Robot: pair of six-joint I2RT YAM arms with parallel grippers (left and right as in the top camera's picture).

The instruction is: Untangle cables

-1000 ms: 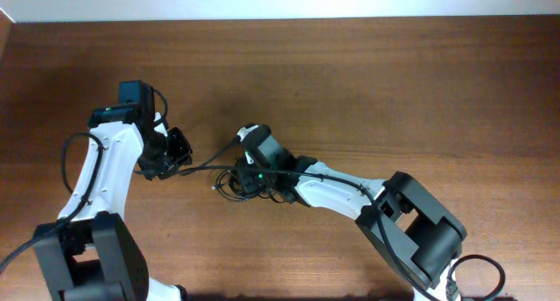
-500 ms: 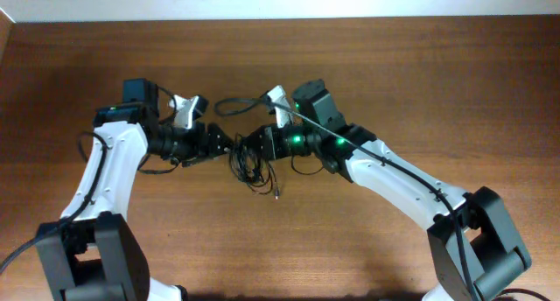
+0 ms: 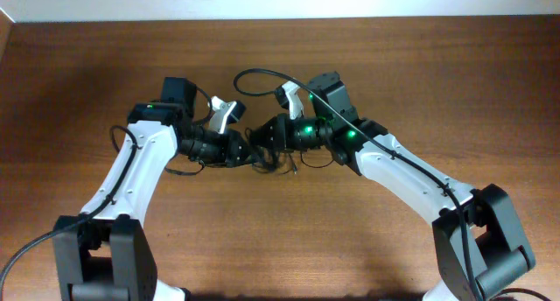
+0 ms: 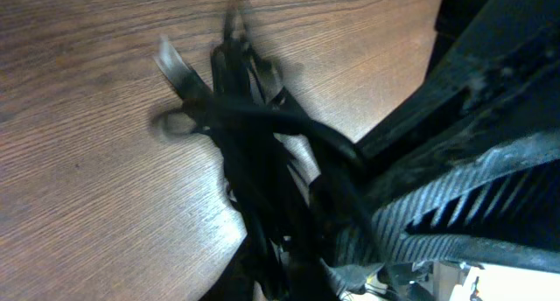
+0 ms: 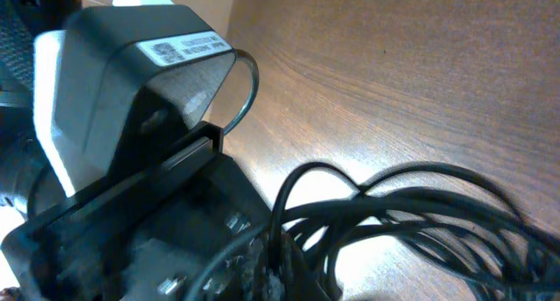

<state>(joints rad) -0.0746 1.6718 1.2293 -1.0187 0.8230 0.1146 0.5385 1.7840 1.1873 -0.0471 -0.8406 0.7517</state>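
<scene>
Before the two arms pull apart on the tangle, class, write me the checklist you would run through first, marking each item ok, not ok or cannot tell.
1. Left gripper shut on the cables: ok, the bundle runs into it.
2. Right gripper shut on the cables: ok, the cords converge at its fingers.
3. Each gripper holds a different cord: cannot tell, the strands overlap.
4. Room between the grippers: not ok, they sit tip to tip over the table.
5. A plug end free of the clump: ok, one silvery plug sticks out, though it is blurred.
</scene>
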